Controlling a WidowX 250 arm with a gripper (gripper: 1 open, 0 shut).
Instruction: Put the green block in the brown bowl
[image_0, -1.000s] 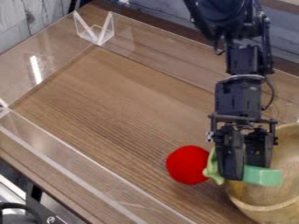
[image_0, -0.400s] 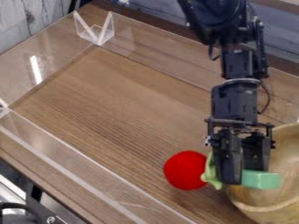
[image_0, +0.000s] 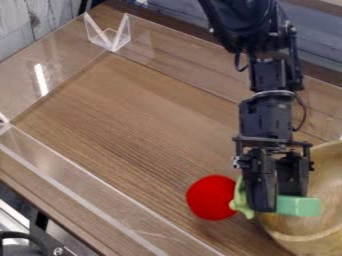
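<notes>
surface: brown wooden tabletop with plank lines, a paler strip along its near left side; streaked grey material at the upper left corner.

item, hand: black, jointed mechanical gripper, at the end of a black robot arm, pointing down over the right side of the table. fingers drawn in, closed on the block, which shows at the fingertips and juts out past them to the right.

item, block: small, flat, light green rectangular bar, located at the fingertips, within the outline of the bowl. whether its underside touches the bowl cannot be told.

item, bowl: large, round, light-brown wooden bowl with thick walls, lower right; its right side is cut off by the frame, and part of its rim and inside is hidden behind the gripper. a small orange-brown patch shows inside, just below the fingers, too small to identify.

item, toy: round red toy with a green leafy end, just beside the bowl on its left; the leafy end is close to the gripper, contact unclear.

item, stand: clear, angular object, far upper left, details indistinct.

item, fragment: black rounded object, lower left corner, cut off by the frame.
</notes>
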